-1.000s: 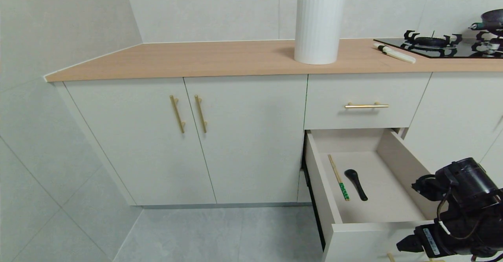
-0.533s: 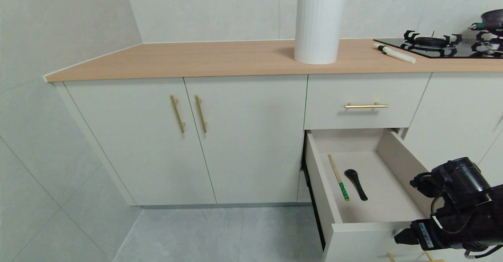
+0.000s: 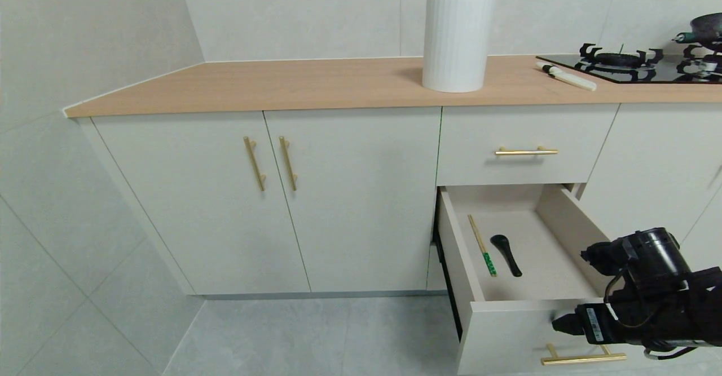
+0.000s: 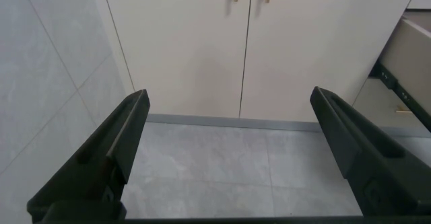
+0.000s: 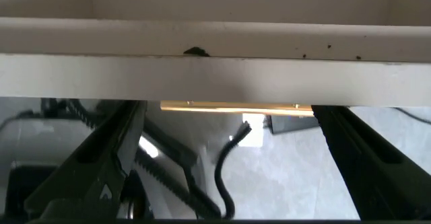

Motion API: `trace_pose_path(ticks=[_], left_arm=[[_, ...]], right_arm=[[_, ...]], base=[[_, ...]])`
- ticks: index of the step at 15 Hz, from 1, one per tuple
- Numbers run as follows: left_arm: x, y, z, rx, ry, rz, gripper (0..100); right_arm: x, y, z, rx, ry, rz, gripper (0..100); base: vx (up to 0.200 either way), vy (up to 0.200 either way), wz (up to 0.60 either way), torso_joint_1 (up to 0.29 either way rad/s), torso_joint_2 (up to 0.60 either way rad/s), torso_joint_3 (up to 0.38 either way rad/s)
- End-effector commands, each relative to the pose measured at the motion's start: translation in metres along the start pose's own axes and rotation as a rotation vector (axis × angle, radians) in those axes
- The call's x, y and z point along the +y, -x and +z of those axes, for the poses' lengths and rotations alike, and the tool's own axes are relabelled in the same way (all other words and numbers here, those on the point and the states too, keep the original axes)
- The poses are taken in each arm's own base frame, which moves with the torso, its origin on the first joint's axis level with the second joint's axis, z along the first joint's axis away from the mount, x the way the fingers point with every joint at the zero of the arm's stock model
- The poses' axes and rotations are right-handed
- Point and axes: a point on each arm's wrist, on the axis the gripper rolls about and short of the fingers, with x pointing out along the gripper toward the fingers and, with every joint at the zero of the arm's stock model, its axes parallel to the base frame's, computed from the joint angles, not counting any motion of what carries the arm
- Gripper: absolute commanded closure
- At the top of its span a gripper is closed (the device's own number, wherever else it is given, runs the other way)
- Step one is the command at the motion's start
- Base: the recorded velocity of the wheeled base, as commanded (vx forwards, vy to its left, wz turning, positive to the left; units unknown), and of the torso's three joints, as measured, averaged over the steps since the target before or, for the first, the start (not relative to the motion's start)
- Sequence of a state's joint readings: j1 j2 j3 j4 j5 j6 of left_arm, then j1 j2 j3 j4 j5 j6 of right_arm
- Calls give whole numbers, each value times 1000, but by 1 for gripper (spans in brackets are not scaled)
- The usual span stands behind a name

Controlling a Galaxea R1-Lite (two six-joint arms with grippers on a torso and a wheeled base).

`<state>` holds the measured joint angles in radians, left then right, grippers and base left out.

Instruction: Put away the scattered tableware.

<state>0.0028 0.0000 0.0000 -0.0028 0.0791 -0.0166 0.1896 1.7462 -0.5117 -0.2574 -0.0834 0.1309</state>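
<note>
Head view: a drawer (image 3: 507, 336) under the wooden surface (image 3: 293, 85) stands partly open. A pair of chopsticks (image 3: 481, 245) and a black spoon (image 3: 506, 255) lie side by side on its floor, near the left wall, close but apart. The right gripper (image 3: 564, 324) sits at the drawer front, just above the gold handle (image 3: 583, 358). A white ribbed container (image 3: 457, 40) stands upright on the surface.

Left wrist view: the left gripper (image 4: 229, 103) is spread wide, holding nothing, above the floor (image 4: 222, 163) and facing the closed cabinet doors (image 4: 202, 42).

Right wrist view: the right gripper's fingers (image 5: 108, 157) are spread wide, holding nothing, with the drawer's front edge and handle lying across the gap.
</note>
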Motion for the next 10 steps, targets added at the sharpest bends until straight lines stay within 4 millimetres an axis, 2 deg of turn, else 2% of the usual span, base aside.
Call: trace_pose_path(ticks=[1, 6, 10], left_arm=[[0, 0, 0, 0, 0, 1, 0], [0, 0, 0, 0, 0, 1, 0], [0, 0, 0, 0, 0, 1, 0]], right_arm=[[1, -4, 1, -3, 1, 3, 0], [3, -25, 36, -108, -4, 7, 0], [5, -59, 74, -153, -19, 9, 0]], base=[[0, 0, 0, 0, 0, 0], [0, 0, 0, 0, 0, 0], [0, 0, 0, 0, 0, 0]])
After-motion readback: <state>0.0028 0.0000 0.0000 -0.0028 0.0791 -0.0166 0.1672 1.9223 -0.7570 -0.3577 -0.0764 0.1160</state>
